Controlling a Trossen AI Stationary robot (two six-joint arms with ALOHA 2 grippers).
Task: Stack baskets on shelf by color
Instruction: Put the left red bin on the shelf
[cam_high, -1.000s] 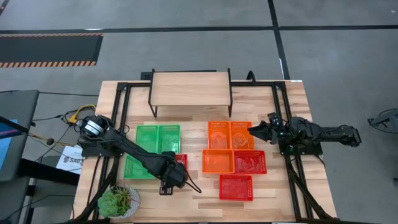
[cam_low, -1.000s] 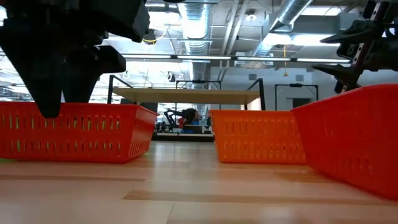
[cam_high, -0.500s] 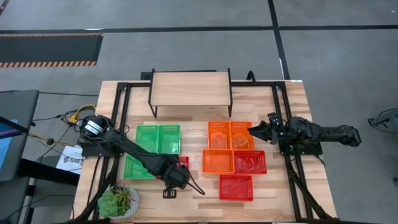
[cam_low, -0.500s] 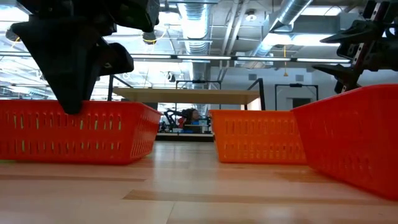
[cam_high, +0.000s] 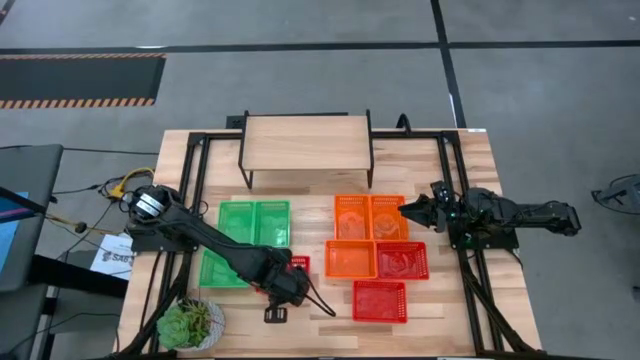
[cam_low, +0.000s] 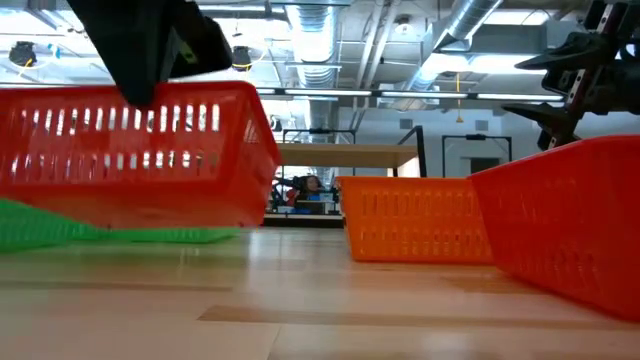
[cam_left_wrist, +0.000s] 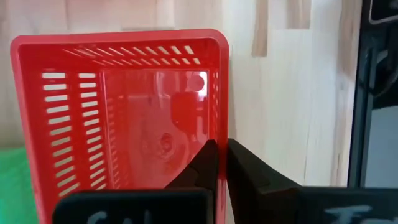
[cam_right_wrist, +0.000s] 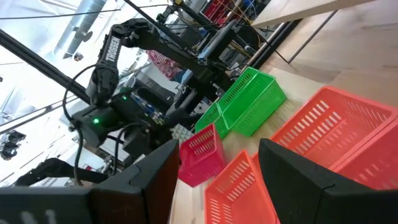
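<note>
Wooden table (cam_high: 440, 330) carries the spread; shelf (cam_high: 306, 143) at 12 o'clock stands bare, nothing stacked yet. Step in hand: first pick. Left claw (cam_left_wrist: 221, 163) is pinched on the rim of a red basket (cam_low: 135, 155), which hangs clear of the table at about 7 o'clock, tilted, near the green baskets (cam_high: 254, 222). Long axis appears to run 9 to 3. Next move, as I judge: carry it to the shelf and level it. Right claw (cam_high: 405, 210) waits at 3 o'clock, spread open, beside the orange baskets (cam_high: 370, 216).
</note>
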